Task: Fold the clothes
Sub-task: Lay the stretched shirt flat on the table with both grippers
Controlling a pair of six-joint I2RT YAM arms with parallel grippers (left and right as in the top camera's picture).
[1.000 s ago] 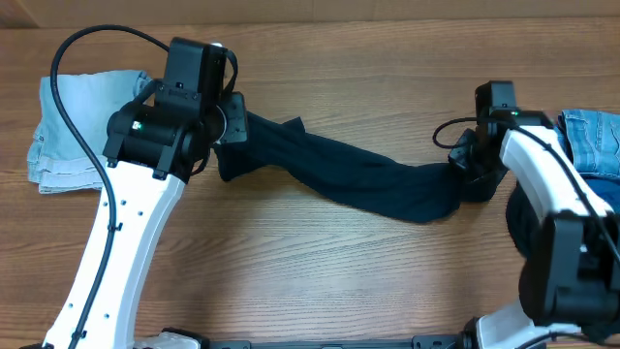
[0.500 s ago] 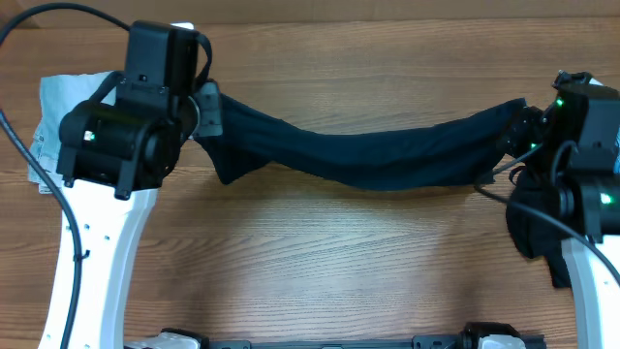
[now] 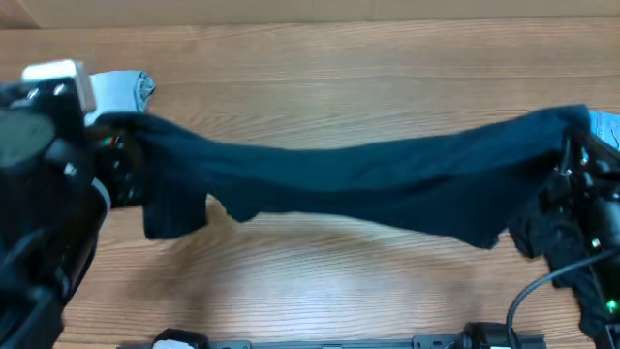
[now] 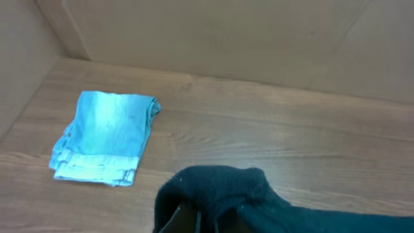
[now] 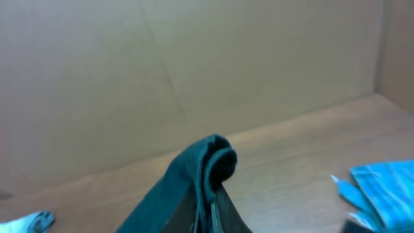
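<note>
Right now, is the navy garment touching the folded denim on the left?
Apart. The left wrist view shows a strip of bare table between the folded denim and the navy garment.

long dark navy garment (image 3: 368,179) stretched edge to edge over wooden table (image 3: 320,286), sagging lower right. folded pale blue denim piece (image 3: 131,89) peeking top left
</note>
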